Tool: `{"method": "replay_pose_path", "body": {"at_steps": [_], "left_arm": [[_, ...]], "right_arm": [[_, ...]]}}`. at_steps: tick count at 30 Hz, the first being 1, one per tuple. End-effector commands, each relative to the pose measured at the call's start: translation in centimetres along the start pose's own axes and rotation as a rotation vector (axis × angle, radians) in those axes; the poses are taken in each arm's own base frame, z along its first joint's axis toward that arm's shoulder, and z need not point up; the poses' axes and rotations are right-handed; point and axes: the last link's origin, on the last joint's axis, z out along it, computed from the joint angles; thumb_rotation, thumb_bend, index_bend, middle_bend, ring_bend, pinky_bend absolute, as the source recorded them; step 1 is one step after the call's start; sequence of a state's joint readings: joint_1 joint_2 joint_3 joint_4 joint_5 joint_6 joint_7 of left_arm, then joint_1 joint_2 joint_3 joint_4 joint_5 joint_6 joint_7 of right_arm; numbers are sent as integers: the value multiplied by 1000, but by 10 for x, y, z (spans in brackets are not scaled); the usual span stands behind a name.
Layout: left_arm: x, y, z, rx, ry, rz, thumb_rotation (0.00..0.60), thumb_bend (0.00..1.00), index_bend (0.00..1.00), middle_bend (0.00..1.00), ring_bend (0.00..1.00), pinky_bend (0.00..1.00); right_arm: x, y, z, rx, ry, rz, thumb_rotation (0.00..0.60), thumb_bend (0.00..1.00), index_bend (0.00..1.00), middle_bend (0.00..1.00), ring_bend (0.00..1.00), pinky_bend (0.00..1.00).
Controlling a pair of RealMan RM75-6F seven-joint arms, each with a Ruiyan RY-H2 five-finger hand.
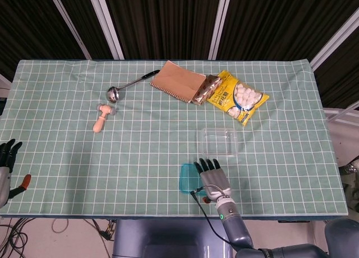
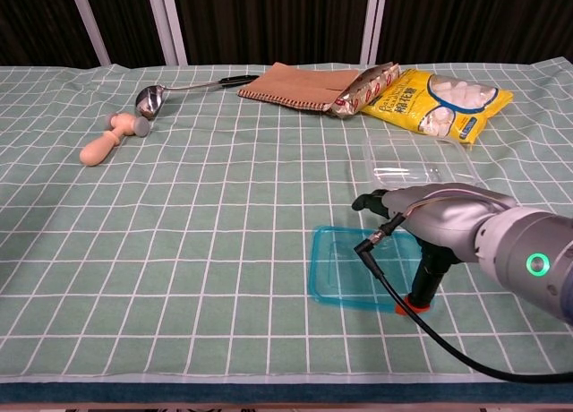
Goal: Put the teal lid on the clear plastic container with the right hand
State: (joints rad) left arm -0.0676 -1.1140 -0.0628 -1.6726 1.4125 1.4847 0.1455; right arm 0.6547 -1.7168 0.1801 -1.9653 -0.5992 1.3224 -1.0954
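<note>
The right hand [image 1: 212, 178] [image 2: 428, 217] hovers palm down over the lid [image 1: 187, 179] [image 2: 345, 270], fingers stretched apart, thumb pointing down, holding nothing. The lid lies flat on the desk [image 1: 140, 151], just before the container [image 1: 219, 142] [image 2: 416, 168].

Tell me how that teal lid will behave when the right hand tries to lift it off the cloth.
The teal lid lies thin and flat on the tablecloth, so its edge is probably hard to get under. It looks light and may slide. The right hand hovers over it.
</note>
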Motion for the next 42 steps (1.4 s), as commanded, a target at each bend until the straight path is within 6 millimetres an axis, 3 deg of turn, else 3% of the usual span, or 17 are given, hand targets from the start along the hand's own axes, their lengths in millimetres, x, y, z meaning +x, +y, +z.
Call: {"method": "replay_pose_path", "body": {"at_steps": [1, 20, 29, 42], "left_arm": [[0, 0, 0, 2, -1, 0, 600, 330, 70, 0, 0, 0], [0, 0, 0, 2, 0, -2, 600, 329, 70, 0, 0, 0], [0, 0, 0, 2, -5, -1, 600, 330, 70, 0, 0, 0], [-1, 0, 0, 5, -9, -2, 600, 330, 71, 0, 0, 0]], "right_arm": [[1, -3, 4, -6, -8, 18, 600, 192, 0, 64, 0, 0], [7, -10, 19, -39, -34, 51, 600, 193, 0, 78, 0, 0], [6, -9, 15, -53, -39, 43, 600, 190, 0, 87, 0, 0], [-4, -19, 12, -73, -56, 56, 600, 102, 0, 86, 0, 0]]}}
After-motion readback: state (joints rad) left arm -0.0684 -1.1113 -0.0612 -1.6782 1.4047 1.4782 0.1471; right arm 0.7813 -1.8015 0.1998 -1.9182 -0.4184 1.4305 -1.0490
